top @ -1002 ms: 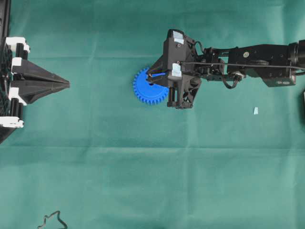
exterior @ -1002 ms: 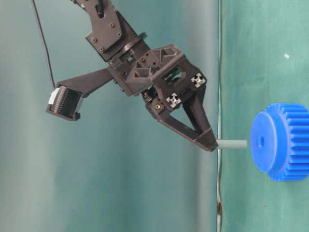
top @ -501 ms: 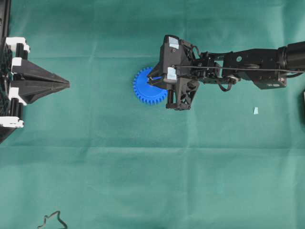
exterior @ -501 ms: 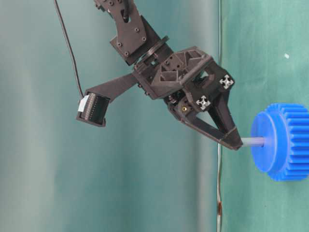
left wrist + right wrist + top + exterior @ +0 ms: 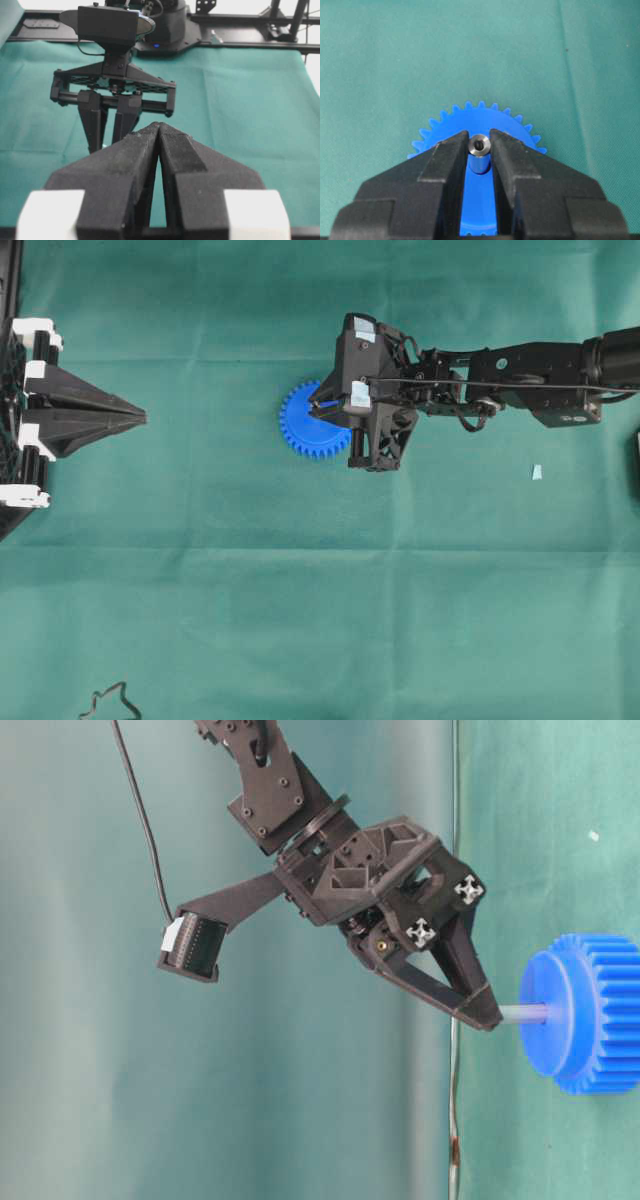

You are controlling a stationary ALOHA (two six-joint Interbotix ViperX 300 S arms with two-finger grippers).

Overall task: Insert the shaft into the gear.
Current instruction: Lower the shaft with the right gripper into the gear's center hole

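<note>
The blue gear (image 5: 303, 425) lies flat on the green cloth, also seen as a toothed wheel (image 5: 590, 1013) from the table-level view and under the jaws (image 5: 480, 117) in the right wrist view. My right gripper (image 5: 479, 145) is shut on the silvery shaft (image 5: 479, 145), which stands upright with its lower end in the gear's hub. In the table-level view the shaft (image 5: 524, 1013) spans from the fingertip to the hub face. My left gripper (image 5: 140, 418) rests at the table's left edge, shut and holding nothing (image 5: 159, 126).
A small pale scrap (image 5: 536, 472) lies on the cloth in front of the right arm. A dark wire loop (image 5: 110, 701) sits at the front left corner. The right arm (image 5: 520, 380) reaches in from the right edge.
The right gripper came down and slightly left with the shaft, whose end went from hovering above the hub into its centre hole. Over the last half second nothing moved.
</note>
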